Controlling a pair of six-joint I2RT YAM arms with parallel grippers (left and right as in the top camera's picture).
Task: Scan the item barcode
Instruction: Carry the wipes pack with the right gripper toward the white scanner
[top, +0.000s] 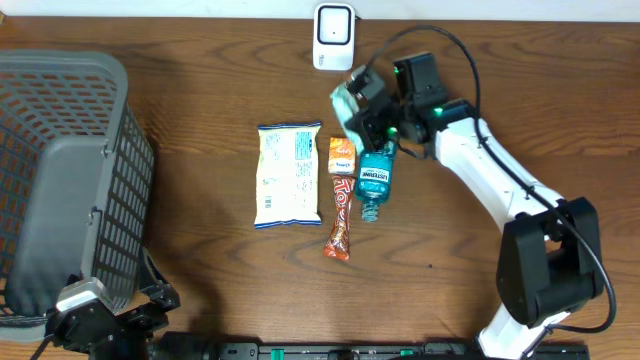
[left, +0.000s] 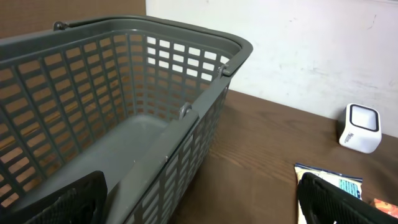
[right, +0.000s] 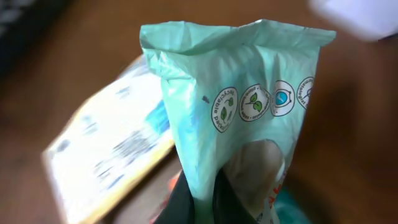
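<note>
Brown wooden desk (top: 200, 120) beneath a white wall: the right fingers (right: 186, 205) are pressed together on one end of a mint-green pouch (top: 348, 104), held up off the desk between a white scanner (top: 333, 36) and a row of goods. The pouch's long axis runs straight out from the fingers, its crimped free end aimed at the far edge, close to the scanner but not touching it. A row of round printed symbols faces the wrist camera. Below it lie a snack bag (top: 288, 174), an orange box (top: 342, 156), a candy bar (top: 341, 215) and a blue bottle (top: 374, 182). At the near left corner, the left fingers (left: 68, 202) stand spread wide and hold nothing, facing a grey basket (top: 60, 170).
</note>
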